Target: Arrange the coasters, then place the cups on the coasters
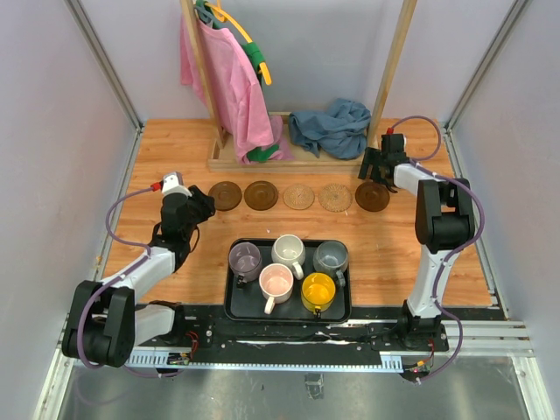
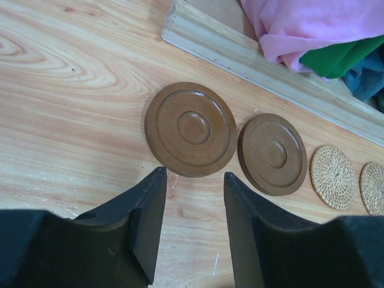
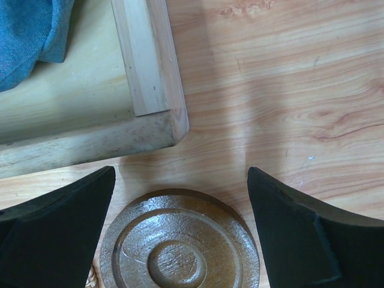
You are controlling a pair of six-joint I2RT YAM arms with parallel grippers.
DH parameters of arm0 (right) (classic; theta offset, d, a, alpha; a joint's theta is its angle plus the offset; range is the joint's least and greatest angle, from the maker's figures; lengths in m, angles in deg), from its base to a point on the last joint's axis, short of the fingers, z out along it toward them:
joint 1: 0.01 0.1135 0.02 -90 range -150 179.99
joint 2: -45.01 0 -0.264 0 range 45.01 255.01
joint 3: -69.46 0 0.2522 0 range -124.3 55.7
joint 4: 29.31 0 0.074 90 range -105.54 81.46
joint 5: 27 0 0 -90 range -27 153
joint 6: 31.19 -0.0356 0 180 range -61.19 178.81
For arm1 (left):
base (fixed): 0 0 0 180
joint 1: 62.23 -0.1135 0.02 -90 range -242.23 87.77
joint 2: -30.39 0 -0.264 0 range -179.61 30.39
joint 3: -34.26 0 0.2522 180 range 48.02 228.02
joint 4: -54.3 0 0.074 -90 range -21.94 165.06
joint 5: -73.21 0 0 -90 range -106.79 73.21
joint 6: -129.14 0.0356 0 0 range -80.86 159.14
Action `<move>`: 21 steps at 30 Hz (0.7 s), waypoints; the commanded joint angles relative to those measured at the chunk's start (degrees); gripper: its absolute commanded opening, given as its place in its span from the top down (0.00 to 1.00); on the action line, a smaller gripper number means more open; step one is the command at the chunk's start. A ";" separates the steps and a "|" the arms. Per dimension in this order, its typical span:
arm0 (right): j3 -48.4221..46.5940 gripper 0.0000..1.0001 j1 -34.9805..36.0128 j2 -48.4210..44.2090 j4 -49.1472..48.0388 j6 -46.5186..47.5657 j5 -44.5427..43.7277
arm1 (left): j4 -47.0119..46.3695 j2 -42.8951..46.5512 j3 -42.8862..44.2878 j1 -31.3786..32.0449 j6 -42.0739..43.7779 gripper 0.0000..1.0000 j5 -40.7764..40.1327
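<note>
The left pincer (image 2: 195,174) is released, its two black fingers apart with only the bare wooden counter (image 2: 72,120) between them. Just ahead of its tips lies a dark brown round wooden coaster (image 2: 193,128) with turned rings. To the right of that lie a second dark brown wooden coaster (image 2: 276,154), a tan round woven coaster (image 2: 333,177) and another tan woven coaster (image 2: 373,189), all flat in one row.

The right pincer (image 3: 180,174) is released wide. A third dark brown wooden coaster (image 3: 180,243) lies flat below the gap between its fingers; I cannot tell whether they touch it. Ahead of the tips is the corner of a pale wooden frame base (image 3: 150,66), which holds a crumpled blue cloth (image 3: 24,36).

Behind both pincers, toward the arm bases, a black rectangular tray (image 1: 234,308) holds five upright handled ceramic cups: a purple-grey mug (image 1: 244,260), a white mug (image 1: 288,251), a grey-blue mug (image 1: 331,256), a pink mug (image 1: 276,283) and a yellow mug (image 1: 318,290).
</note>
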 commanded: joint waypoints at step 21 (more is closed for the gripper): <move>-0.50 0.11 1.43 1.52 6.39 -1.30 -4.74 | -0.88 1.27 0.07 -0.47 0.17 0.52 0.98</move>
